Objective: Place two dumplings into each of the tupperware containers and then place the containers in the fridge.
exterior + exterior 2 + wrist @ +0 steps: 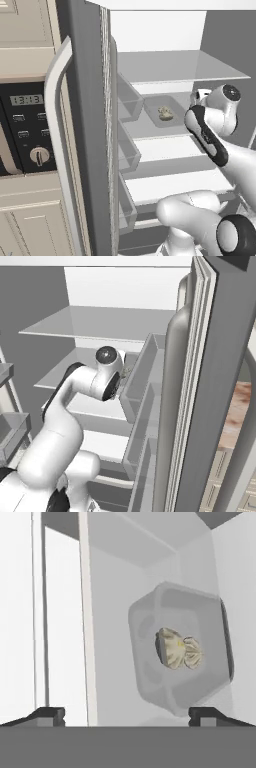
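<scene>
The two-finger gripper stands wide apart at the bottom of the hand view, holding and touching nothing. Above it, right of centre, the shallow grey translucent tupperware container rests on a see-through grey fridge shelf with pale speckled dumplings inside.

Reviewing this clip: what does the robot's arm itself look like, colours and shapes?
The arm is glossy white with rounded, tubular links, black bands at the joints and a dark round cap on the wrist. No cables show. The gripper ends in two small dark, flat finger tips.
</scene>
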